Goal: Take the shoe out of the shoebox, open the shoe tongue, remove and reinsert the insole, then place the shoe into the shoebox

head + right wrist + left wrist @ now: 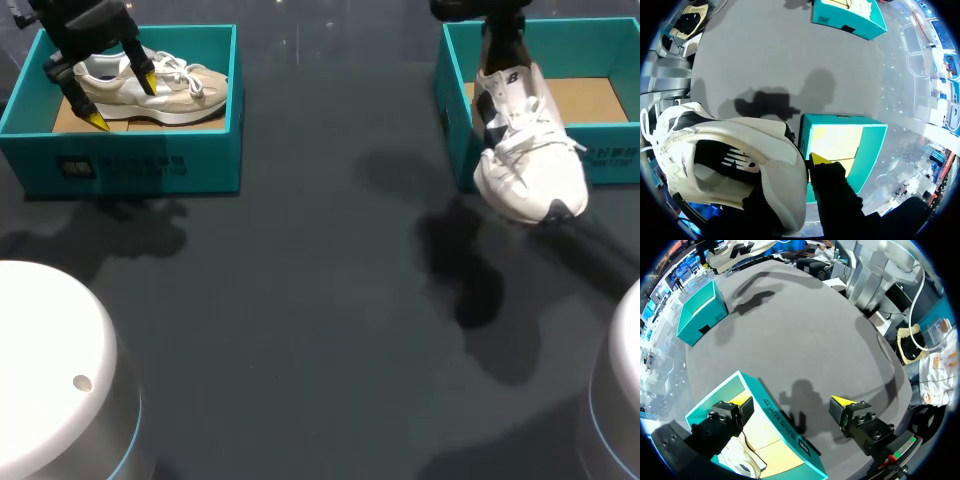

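At 2 o'clock, right gripper (pixel 795 180) clamps shoe (pixel 525 150), out of box (pixel 455 100); left gripper (pixel 122 100), 10 o'clock, spread wide; tongue, insole, reboxing remain.

- The desk (pixel 300 300) looks dark and dim in the head view.
- Light comes from above.
- Soft, dark shadows lie on the desk.

Shoebox (pixel 120 165) print illegible

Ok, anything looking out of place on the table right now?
The white shoe dangles toe-down from the right gripper, hanging outside the right shoebox over its front wall. The beige shoe lies flat in the left shoebox. Nothing spilled.
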### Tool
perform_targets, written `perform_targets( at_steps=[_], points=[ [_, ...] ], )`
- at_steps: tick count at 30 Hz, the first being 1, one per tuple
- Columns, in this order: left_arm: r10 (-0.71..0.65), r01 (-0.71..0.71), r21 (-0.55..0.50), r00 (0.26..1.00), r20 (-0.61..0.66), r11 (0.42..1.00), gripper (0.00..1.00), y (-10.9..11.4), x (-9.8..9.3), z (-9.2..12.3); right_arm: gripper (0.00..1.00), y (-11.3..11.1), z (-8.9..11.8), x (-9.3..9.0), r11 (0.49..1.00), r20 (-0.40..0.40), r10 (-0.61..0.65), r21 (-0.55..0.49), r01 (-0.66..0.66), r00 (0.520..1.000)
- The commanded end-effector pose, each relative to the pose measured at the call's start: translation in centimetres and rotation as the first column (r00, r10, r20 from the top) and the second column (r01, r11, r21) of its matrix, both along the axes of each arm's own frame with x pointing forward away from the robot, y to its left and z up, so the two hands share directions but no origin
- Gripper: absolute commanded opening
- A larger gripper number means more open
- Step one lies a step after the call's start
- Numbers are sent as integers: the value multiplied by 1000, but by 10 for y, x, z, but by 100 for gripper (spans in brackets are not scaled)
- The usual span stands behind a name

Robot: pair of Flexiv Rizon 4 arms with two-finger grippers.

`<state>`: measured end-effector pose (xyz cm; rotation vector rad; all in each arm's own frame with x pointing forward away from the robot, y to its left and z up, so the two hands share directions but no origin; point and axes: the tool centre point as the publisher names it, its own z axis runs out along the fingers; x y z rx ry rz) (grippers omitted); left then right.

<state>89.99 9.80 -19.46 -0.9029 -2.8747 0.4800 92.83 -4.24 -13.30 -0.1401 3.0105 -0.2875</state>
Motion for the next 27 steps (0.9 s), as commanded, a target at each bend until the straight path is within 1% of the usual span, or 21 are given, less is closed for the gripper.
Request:
perform_targets(
  at_steps=[1,9,11,13,16,27],
  points=[
    [-1,1,3,1000,0,1000,100,0,0,0,0,-37,1,23,999,-9,24,32,-23,1000],
    [-1,1,3,1000,0,1000,100,0,0,0,0,-102,11,58,996,16,84,42,-84,996],
    [-1,1,3,1000,0,1000,100,0,0,0,0,-121,14,69,995,25,93,43,-94,995],
    [-1,1,3,1000,0,1000,100,0,0,0,0,-137,17,80,992,42,112,45,-114,993],
    [-1,1,3,1000,0,1000,100,0,0,0,0,-154,15,94,994,27,109,30,-109,994],
    [-1,1,3,1000,0,1000,100,0,0,0,0,-154,15,94,994,27,109,30,-109,994]
  ],
)
